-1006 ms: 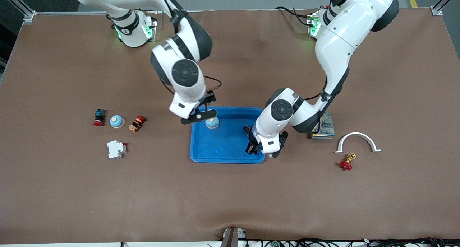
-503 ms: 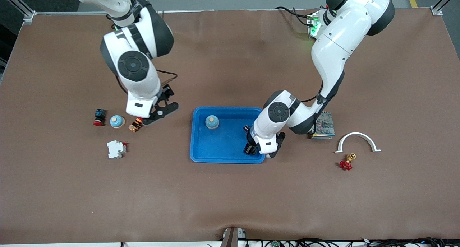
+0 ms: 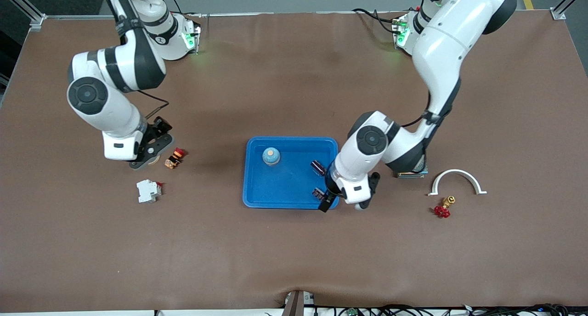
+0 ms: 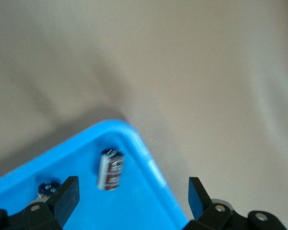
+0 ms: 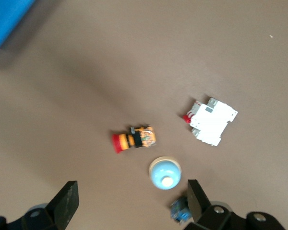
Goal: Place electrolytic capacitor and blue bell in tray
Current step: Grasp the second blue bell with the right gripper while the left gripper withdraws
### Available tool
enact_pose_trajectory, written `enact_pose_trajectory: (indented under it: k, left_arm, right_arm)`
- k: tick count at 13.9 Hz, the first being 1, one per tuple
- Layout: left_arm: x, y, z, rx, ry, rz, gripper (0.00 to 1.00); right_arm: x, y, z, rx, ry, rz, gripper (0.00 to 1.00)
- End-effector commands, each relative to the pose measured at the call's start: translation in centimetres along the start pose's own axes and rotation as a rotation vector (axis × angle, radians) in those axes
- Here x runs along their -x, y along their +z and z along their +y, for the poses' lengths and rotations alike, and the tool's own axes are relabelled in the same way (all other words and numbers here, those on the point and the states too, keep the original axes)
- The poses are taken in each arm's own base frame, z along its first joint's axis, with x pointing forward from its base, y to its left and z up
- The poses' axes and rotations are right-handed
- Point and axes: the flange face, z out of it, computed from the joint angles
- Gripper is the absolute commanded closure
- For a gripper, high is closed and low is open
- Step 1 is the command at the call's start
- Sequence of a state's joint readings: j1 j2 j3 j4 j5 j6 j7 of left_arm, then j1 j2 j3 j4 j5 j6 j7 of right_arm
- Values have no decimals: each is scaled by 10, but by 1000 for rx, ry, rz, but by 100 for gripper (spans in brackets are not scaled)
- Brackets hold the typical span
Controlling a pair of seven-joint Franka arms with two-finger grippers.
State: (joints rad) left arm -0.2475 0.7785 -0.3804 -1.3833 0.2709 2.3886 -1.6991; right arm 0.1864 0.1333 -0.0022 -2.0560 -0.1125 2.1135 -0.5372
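The bright-blue tray (image 3: 257, 187) lies mid-table. A blue bell (image 3: 271, 156) stands in it. The dark electrolytic capacitor (image 3: 318, 167) lies loose in it by the rim toward the left arm's end; it also shows in the left wrist view (image 4: 110, 169). My left gripper (image 3: 343, 205) is open and empty over the tray's corner (image 4: 134, 139). A second small dark part (image 3: 317, 193) lies beside one finger. My right gripper (image 3: 148, 157) is open and empty over a second blue bell (image 5: 165, 173), which the hand hides in the front view.
Beside that bell lie a red-and-orange button (image 3: 176, 157), a white breaker (image 3: 148, 190) and a blue part (image 5: 180, 211). Toward the left arm's end lie a mesh-covered box (image 3: 415, 169), a white arc (image 3: 457, 174) and a red valve (image 3: 442, 209).
My right arm swung from over the tray to over the loose parts toward its end. My left gripper opened, let go of the capacitor and shifted to the tray's corner.
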Motion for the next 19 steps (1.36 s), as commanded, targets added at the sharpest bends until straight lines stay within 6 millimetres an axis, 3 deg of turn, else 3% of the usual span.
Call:
enact_pose_trajectory:
  k: [1, 5, 8, 11, 19]
  left_arm:
    - [-15, -68, 11, 33, 87, 87, 0]
    - [-60, -141, 6, -44, 203, 152, 0]
    - [-110, -184, -5, -108, 353, 181, 0]
    - [-144, -229, -17, -134, 402, 216, 0]
    - [-218, -302, -56, -221, 558, 203, 0]
  right_arm:
    - [36, 37, 9, 37, -64, 54, 0]
    - [62, 79, 35, 40, -126, 71, 0]
    - [72, 108, 29, 51, -144, 97, 0]
    - [79, 138, 25, 53, -150, 112, 0]
    - [101, 190, 20, 48, -167, 131, 0]
